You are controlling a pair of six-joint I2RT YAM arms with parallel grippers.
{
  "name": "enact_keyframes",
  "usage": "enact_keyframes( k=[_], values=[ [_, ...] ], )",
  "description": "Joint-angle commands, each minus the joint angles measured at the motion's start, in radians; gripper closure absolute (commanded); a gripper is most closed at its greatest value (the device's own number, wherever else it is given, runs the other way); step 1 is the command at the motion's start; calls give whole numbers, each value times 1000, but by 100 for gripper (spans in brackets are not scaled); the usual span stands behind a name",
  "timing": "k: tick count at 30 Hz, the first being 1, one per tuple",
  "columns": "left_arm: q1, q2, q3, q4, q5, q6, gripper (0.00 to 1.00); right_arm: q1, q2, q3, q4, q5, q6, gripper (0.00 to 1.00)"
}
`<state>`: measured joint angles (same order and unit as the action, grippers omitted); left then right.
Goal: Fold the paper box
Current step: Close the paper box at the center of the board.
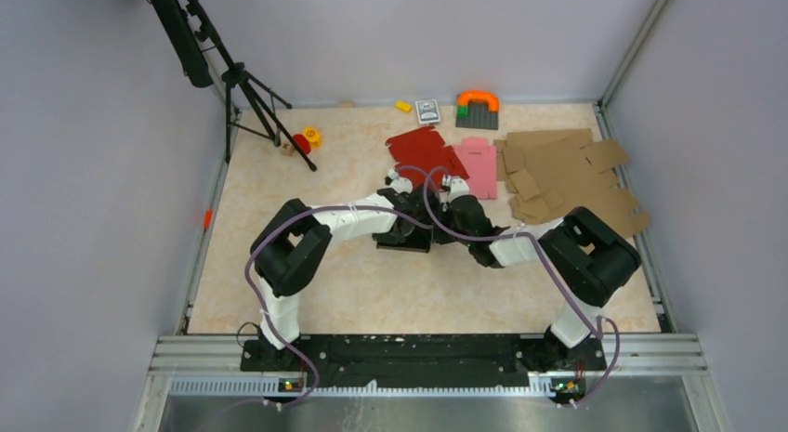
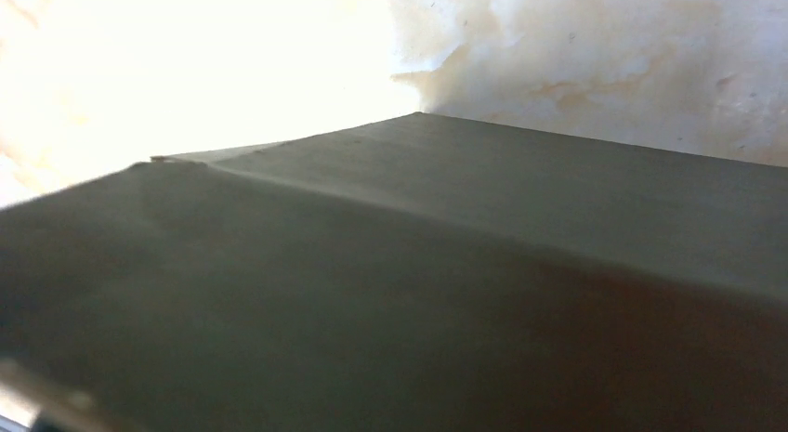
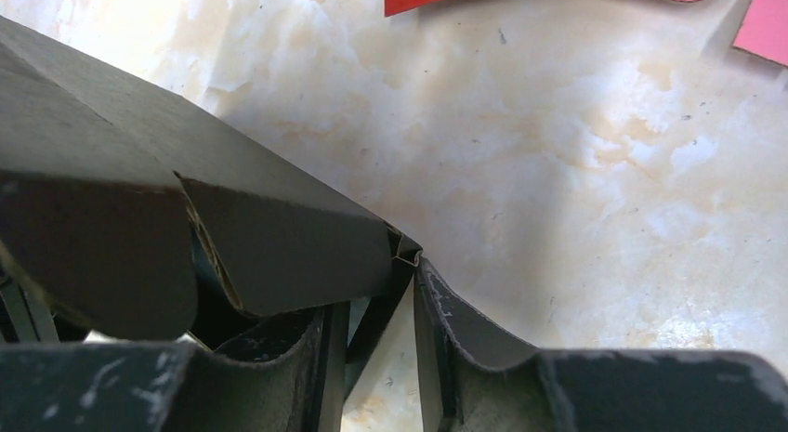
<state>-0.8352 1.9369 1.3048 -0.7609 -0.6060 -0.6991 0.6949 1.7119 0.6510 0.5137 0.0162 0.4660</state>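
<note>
One black thin-cardboard die-cut paper box [image 1: 404, 239] sits partly folded at the middle of the cream marbled table [image 1: 279, 172], between two grippers. The left gripper [image 1: 409, 214] is at the box. Its wrist view is filled by a dark panel of the box [image 2: 465, 265], so I cannot tell how its fingers stand. The right gripper [image 3: 381, 297] has its two fingers a narrow gap apart, with a folded corner tab of the box [image 3: 279, 251] in that gap; whether they clamp it I cannot tell.

Just beyond lie one flat red cardboard blank [image 1: 423, 151], one pink cardboard blank [image 1: 479, 164] and a heap of brown cardboard blanks [image 1: 567, 176], too overlapped to count. One black tripod [image 1: 246, 88] stands at the far left corner. Bare tabletop shows left of the arms and toward the near metal rail [image 1: 427, 348].
</note>
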Motion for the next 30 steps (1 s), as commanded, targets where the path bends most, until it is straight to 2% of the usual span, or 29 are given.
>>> enact_keyframes(
  k=[1,8,14,18,30],
  values=[
    [42,-40,-57,-15,93,10,81,20,-4,18,-15,-41,-21,73],
    [77,-197,-156,115,171,10,61,20,-3,19,-16,-38,-21,74],
    [88,-283,-219,165,183,0,62,20,-5,20,-18,-38,-20,75],
    [90,-325,-252,216,246,11,62,20,-9,19,-21,-32,-22,75],
    [114,-373,-312,270,330,8,60,26,-19,23,-36,-19,-32,74]
  ],
)
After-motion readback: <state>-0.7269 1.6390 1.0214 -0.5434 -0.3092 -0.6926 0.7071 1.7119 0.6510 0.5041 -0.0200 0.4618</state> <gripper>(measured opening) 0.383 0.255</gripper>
